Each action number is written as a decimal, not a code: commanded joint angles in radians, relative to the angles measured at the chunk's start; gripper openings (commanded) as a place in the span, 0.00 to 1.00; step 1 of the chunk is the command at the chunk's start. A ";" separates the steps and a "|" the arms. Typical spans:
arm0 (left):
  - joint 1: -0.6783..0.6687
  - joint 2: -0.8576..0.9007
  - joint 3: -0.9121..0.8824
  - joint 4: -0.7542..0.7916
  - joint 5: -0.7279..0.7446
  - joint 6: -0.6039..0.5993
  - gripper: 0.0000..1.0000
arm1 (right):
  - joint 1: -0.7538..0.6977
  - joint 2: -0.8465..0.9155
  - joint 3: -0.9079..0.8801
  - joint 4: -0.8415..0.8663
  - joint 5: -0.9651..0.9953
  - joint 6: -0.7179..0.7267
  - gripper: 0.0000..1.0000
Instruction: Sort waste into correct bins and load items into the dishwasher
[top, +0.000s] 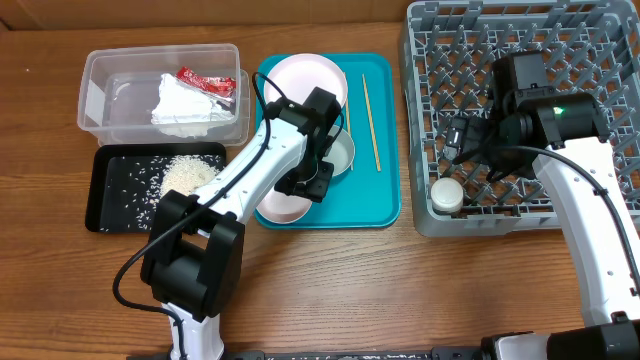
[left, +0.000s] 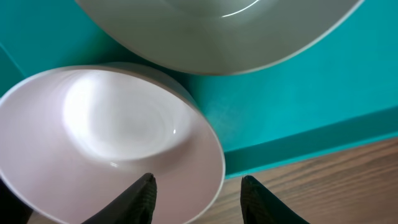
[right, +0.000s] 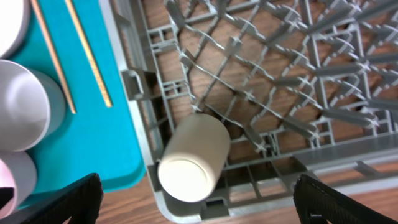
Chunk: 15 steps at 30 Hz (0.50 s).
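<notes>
**Left tool parted over the pink plate's rim; right tool spread above the cup**

The left tool (left: 198, 199) has its fingers apart, astride the rim of the pale pink plate (left: 112, 137). One finger is over the plate's inside and the other is outside it, above the worktop (left: 336, 180). Just ahead, the pale bowl (left: 217, 31) sits on the teal tray (left: 311, 93).

The right tool (right: 196, 186) is spread wide, gripping nothing. Directly below it, the small white cup (right: 193, 158) stands upright in a corner of the grey dish rack (right: 348, 149). Beyond the rack wall, the chopsticks (right: 87, 53) lie on the tray.
</notes>
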 joint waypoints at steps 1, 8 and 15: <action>-0.001 -0.001 0.102 -0.032 -0.010 0.001 0.47 | 0.002 -0.001 0.020 0.034 -0.066 -0.003 1.00; 0.002 -0.001 0.255 -0.067 -0.010 0.008 0.62 | 0.002 -0.001 0.020 0.094 -0.226 -0.003 1.00; 0.040 -0.001 0.321 -0.017 -0.005 0.015 0.78 | 0.002 -0.001 0.020 0.172 -0.321 -0.003 1.00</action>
